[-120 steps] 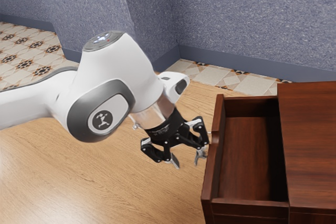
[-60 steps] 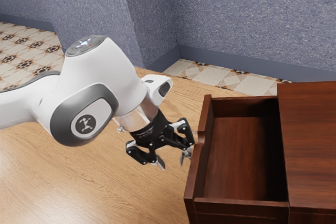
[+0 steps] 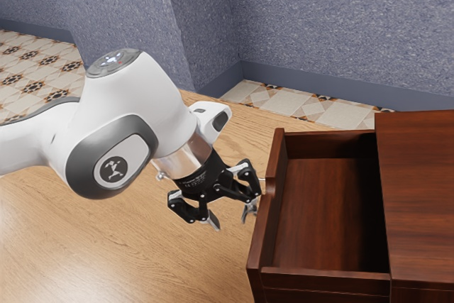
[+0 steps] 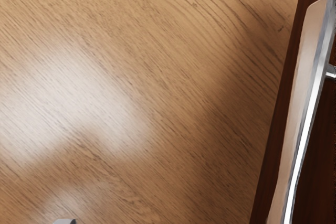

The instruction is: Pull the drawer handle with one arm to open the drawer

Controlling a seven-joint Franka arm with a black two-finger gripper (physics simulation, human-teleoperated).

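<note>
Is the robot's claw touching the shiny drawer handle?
Cannot tell. In the exterior view the gripper sits close beside the drawer front, mostly hiding the handle; neither contact nor gap shows plainly.

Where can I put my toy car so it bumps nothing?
Three bare spots: the inside of the open drawer, the cabinet top beside it, and the wooden surface under the arm, toward the exterior view's left. It is crowded at the drawer front, where the hand sits by the handle.
</note>
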